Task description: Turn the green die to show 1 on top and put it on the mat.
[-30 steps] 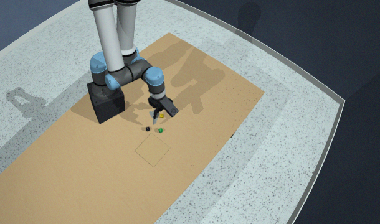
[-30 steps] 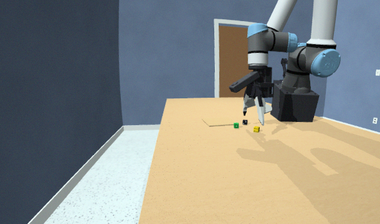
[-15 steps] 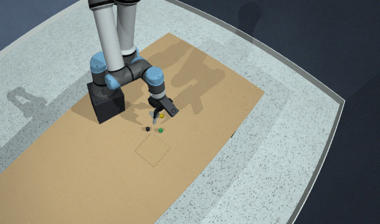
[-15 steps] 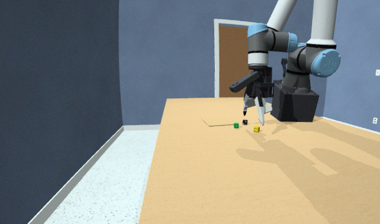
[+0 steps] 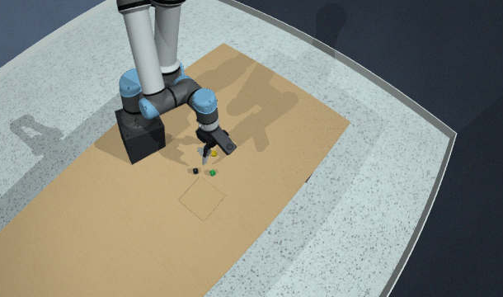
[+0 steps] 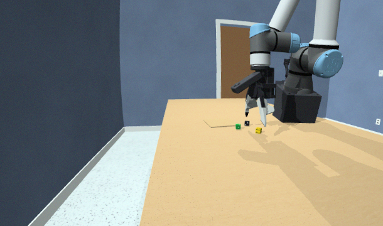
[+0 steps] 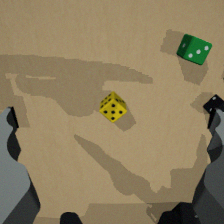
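Note:
The green die (image 5: 212,172) lies on the table a little outside the square mat outline (image 5: 202,198); it also shows in the exterior view (image 6: 238,126) and at the top right of the wrist view (image 7: 194,49), where a face with three white pips is visible. My gripper (image 5: 205,156) is open and empty, hanging just above the yellow die (image 7: 113,106), which sits between my fingers in the wrist view. The yellow die also shows in the top and exterior views (image 5: 213,153) (image 6: 258,130). The black die (image 5: 195,170) lies to the left of the green one, partly hidden by my right finger in the wrist view (image 7: 214,104).
The robot's dark base block (image 5: 140,138) stands close behind the dice. The tan table top (image 5: 169,186) ends at a speckled floor all around. The mat outline also shows in the exterior view (image 6: 220,123).

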`<state>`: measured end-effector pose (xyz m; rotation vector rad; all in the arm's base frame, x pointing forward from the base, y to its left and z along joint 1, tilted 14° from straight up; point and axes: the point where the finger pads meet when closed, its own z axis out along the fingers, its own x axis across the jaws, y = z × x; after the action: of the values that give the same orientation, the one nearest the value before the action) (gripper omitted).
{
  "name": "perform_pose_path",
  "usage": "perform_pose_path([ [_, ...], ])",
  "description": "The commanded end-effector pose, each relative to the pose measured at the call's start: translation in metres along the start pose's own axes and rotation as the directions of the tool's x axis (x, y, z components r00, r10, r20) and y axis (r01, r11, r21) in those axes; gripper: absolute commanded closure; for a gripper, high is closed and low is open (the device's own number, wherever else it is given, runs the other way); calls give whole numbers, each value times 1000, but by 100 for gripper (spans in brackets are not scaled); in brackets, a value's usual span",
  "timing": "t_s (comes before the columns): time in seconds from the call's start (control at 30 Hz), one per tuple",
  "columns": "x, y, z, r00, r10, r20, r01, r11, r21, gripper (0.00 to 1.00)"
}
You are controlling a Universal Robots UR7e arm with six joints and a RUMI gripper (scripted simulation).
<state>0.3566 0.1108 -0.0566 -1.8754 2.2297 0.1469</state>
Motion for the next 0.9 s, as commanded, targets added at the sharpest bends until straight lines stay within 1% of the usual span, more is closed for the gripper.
perform_pose_path([
  [0.0, 0, 0, 0, 1000, 0, 0, 0, 1000, 1, 0],
  [0.47, 0, 0, -5, 1000, 0, 0, 0, 1000, 1, 0],
  [0.67, 0, 0, -16, 1000, 0, 0, 0, 1000, 1, 0],
  [0.87, 0, 0, -32, 1000, 0, 0, 0, 1000, 1, 0],
])
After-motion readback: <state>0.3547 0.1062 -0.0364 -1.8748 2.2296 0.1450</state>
